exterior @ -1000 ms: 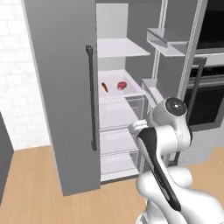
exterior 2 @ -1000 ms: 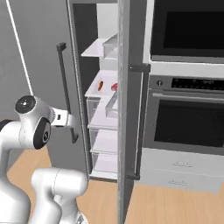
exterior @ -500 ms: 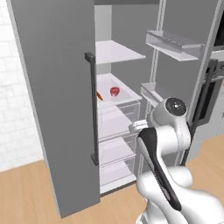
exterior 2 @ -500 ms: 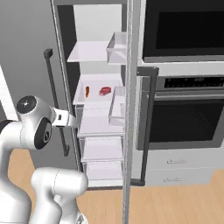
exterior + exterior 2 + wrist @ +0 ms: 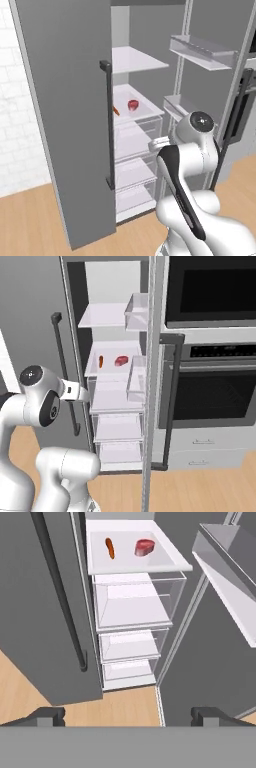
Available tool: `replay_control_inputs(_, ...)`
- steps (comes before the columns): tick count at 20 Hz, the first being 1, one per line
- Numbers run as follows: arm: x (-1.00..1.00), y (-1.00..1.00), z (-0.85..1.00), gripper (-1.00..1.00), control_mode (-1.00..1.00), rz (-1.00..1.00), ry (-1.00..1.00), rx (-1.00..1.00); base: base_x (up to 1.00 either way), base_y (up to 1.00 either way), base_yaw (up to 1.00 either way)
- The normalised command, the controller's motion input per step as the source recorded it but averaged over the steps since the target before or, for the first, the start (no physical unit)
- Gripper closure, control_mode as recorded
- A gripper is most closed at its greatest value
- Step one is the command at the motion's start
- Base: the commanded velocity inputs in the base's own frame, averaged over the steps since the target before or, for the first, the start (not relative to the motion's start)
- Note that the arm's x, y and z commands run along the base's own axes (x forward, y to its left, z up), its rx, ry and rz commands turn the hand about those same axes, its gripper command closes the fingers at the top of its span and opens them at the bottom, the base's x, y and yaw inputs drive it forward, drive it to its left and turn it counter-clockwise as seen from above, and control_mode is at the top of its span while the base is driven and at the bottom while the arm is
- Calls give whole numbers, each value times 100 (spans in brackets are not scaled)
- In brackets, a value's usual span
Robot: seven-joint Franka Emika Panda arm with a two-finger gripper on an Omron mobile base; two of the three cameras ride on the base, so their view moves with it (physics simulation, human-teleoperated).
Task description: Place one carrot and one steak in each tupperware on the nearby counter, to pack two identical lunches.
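Observation:
An orange carrot (image 5: 110, 548) and a red steak (image 5: 144, 547) lie side by side on a white shelf (image 5: 165, 559) inside the open fridge. They appear again in the base views as carrot (image 5: 116, 110), steak (image 5: 133, 105), and carrot (image 5: 101, 361), steak (image 5: 121, 360). My gripper (image 5: 128, 716) is open and empty, its dark fingertips (image 5: 49, 715) wide apart, well short of the shelf and below it. The hand (image 5: 75, 391) points toward the fridge from outside. The tupperware and the counter are out of view.
The left fridge door (image 5: 65, 110) with its dark vertical handle (image 5: 60, 597) stands closed beside the hand. The right door carries bins (image 5: 200, 50). Clear drawers (image 5: 135, 602) sit under the shelf. A wall oven (image 5: 215, 401) is to the right, above the wood floor (image 5: 130, 704).
The whole picture has shifted in both base views, so the base has moved, and the fridge interior now looks nearer and more head-on. The carrot and steak stay on their shelf. The gripper remains open.

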Motion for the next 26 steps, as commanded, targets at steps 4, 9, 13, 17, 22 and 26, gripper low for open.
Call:
replay_control_inputs(4, 0, 0, 0, -100, 100, 0, 0, 0, 53, 0, -2)
replay_control_inputs(9, 0, 0, 0, -100, 100, 0, 0, 0, 58, -1, -2)
replay_control_inputs(13, 0, 0, 0, -100, 100, 0, 0, 0, 26, -32, 0)
replay_control_inputs(17, 0, 0, 0, -100, 100, 0, 0, 0, 31, -5, -3)
replay_control_inputs(22, 0, 0, 0, -100, 100, 0, 0, 0, 56, -18, -4)
replay_control_inputs(26, 0, 0, 0, -100, 100, 0, 0, 0, 56, -23, -6)
